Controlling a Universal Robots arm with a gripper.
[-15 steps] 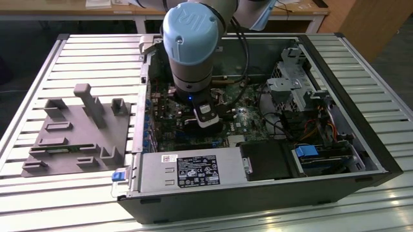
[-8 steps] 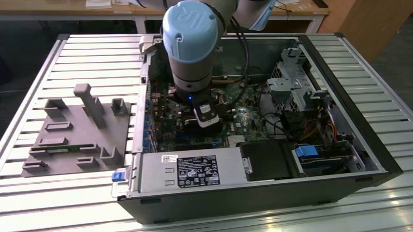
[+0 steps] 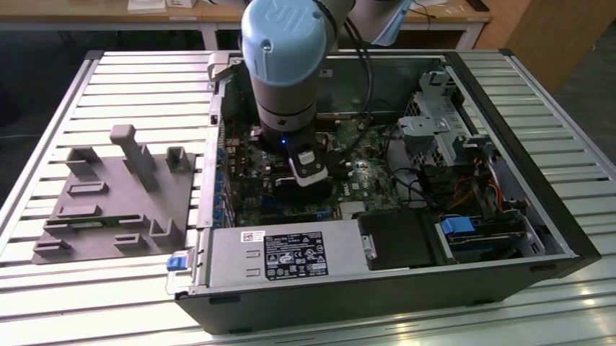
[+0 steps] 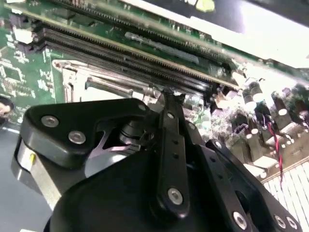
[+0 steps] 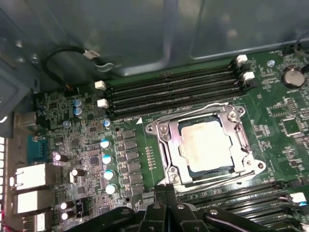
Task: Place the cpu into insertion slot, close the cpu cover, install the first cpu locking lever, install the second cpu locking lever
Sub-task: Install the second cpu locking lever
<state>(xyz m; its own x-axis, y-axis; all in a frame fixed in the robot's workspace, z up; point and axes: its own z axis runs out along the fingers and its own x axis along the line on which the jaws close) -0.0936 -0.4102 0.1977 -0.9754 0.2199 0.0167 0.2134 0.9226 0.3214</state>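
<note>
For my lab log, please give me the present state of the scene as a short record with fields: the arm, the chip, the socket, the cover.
setting: open computer case on a slatted table, grey fixture beside it on the exterior view's left
arm: reaching down into the case over the motherboard
tool: just above the board, beside the socket
cpu: seated in the insertion slot
cpu cover: lowered around the chip
memory slots: alongside the socket, at least one occupied
</note>
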